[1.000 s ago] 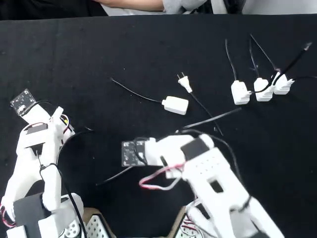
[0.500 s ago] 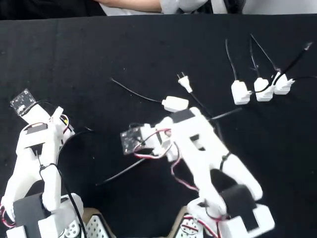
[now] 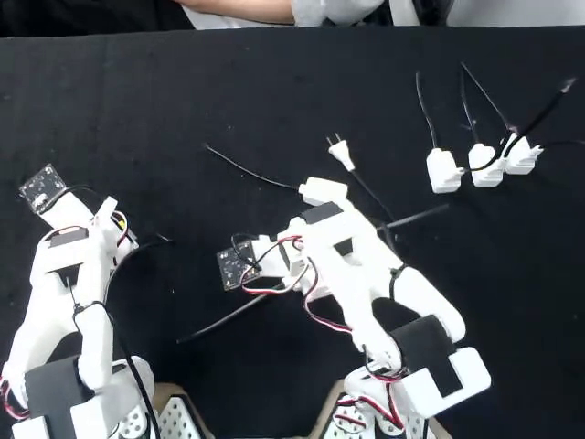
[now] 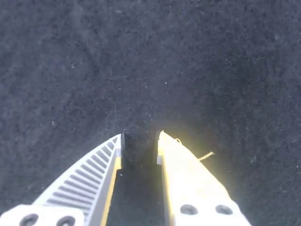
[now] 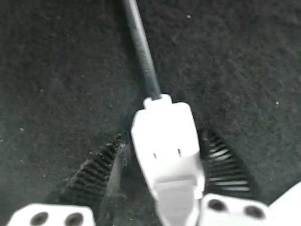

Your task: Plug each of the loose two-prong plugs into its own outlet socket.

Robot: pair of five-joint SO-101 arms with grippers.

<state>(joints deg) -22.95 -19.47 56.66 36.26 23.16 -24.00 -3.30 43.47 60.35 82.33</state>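
Note:
A white outlet socket (image 3: 323,190) with a black cord lies mid-table. In the right wrist view another socket, nearer the front, sits between the fingers of my right gripper (image 5: 164,141), its two slots facing the camera. The jaws stand open on either side of it. A loose two-prong plug (image 3: 340,151) lies just beyond the mid-table socket, its cord running toward the right. My left gripper (image 4: 139,139) hangs part open over bare black cloth at the table's left, with nothing in it.
Three more white sockets (image 3: 484,165) with black cords sit in a row at the far right. The black cord of the socket between the right gripper's fingers lies near the front, beside the right arm (image 3: 366,274). The left arm (image 3: 69,256) stands at the front left.
The right arm has brought its gripper down over the socket nearer the front. The left arm has kept still.

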